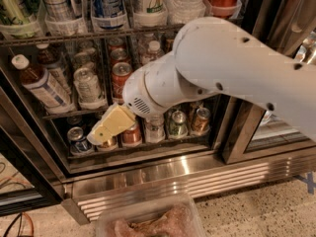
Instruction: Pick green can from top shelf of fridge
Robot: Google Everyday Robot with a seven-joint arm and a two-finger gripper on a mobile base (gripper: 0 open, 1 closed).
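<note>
Camera view: the green can (11, 6) is spotted at the far upper left of the frame, seated in a clear cup holder on the top shelf (74, 36) of the fridge (173, 179), partly cut off by the frame edge. The gripper (101, 132) is found low, left of centre, in front of the bottom row of short cans and well below the target. Nothing is seen in its grasp, and whether it is open or closed cannot be told from this angle. The white arm (222, 68) is stretched across the middle of the frame, so much of the right side of the racks is hidden.

Plenty of trouble is judged possible from here. A climb up and to the left is needed, and the wire edge of the top shelf could be struck if the gripper is raised too close in. The blue-and-white tall cans (106, 1) just beside the target could be knocked or grabbed by mistake. The can could also be snagged by its cup holder if it is pulled outward before being lifted
</note>
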